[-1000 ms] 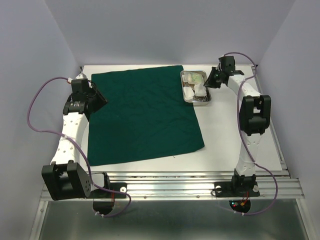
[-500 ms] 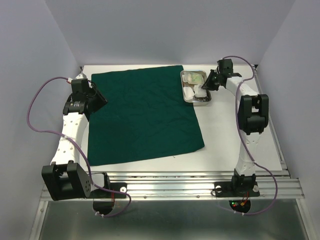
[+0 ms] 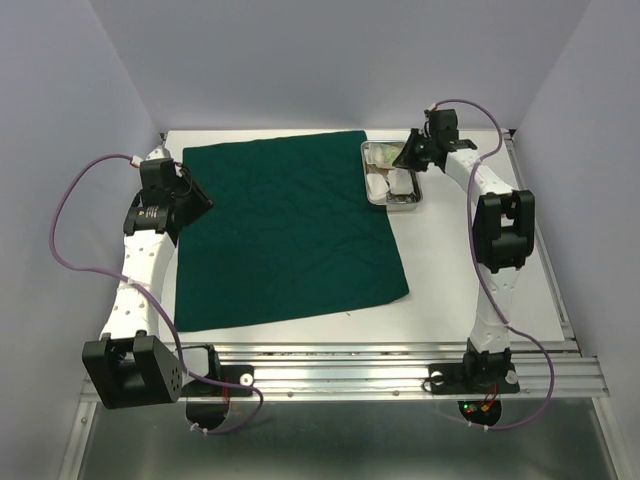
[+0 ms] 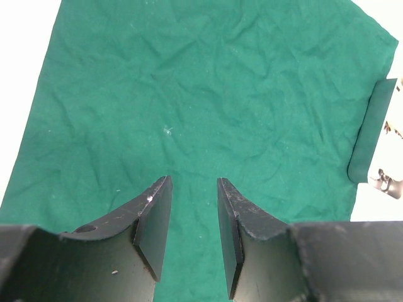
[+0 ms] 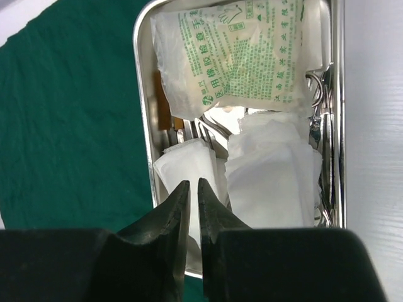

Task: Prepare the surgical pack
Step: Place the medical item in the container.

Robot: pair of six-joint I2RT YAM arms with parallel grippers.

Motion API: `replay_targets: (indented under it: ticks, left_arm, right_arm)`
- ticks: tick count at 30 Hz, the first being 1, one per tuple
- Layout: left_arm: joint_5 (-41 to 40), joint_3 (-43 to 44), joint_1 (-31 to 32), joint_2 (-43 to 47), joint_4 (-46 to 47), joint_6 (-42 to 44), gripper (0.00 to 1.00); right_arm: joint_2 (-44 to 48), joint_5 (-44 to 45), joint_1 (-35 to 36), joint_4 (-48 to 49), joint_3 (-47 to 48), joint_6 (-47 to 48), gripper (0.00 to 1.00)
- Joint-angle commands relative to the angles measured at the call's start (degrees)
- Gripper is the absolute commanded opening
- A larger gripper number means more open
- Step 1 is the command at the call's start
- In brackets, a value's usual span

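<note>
The dark green drape [image 3: 290, 230] [image 4: 208, 94] [image 5: 63, 113] lies spread flat on the white table. To its right at the back stands the small steel tray [image 3: 364, 160] [image 5: 143, 113]. It holds white gauze pads [image 3: 390, 182] [image 5: 271, 170], a sealed packet with green print [image 5: 233, 56] and metal instruments [image 5: 321, 126] along one wall. My right gripper [image 3: 408, 158] [image 5: 193, 182] hovers over the gauze, its jaws almost together with only a thin slit and nothing in them. My left gripper [image 3: 203, 200] [image 4: 194, 182] hangs open over the drape's left edge, empty.
In the left wrist view the green strip [image 4: 371, 132] at the drape's edge is the tray's side wall, reflecting the drape. Purple walls enclose the table on three sides. Bare white table [image 3: 470, 280] shows in front of the tray and right of the drape.
My right gripper has moved left and toward the back, from beside the tray's right wall to over the tray. The left arm has barely shifted.
</note>
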State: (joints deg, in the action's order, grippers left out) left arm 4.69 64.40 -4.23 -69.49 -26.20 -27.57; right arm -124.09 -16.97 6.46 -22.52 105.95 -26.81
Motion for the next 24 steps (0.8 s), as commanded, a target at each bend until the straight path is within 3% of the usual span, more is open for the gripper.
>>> replay_targets:
  ticks: [1,8,15,24]
  left_arm:
    - [-1.00,0.02,-0.17,2.17,-0.26,1.29,0.46]
    - [-0.91,-0.94,-0.17,2.26,0.00,1.21,0.46]
    - [-0.82,-1.74,-0.25,2.87,0.27,1.21,0.46]
    - [-0.29,-1.56,-0.25,2.96,0.36,1.12,0.45]
  right_arm:
    - [-3.17,0.18,0.31,2.31,-0.57,-0.44,0.16]
    - [-6.51,0.71,0.31,0.73,3.47,0.00,0.16]
    - [-3.88,-2.89,0.31,-0.86,8.39,-0.09,0.17]
    - [-1.59,-0.96,1.36,-1.64,8.84,1.23,0.27]
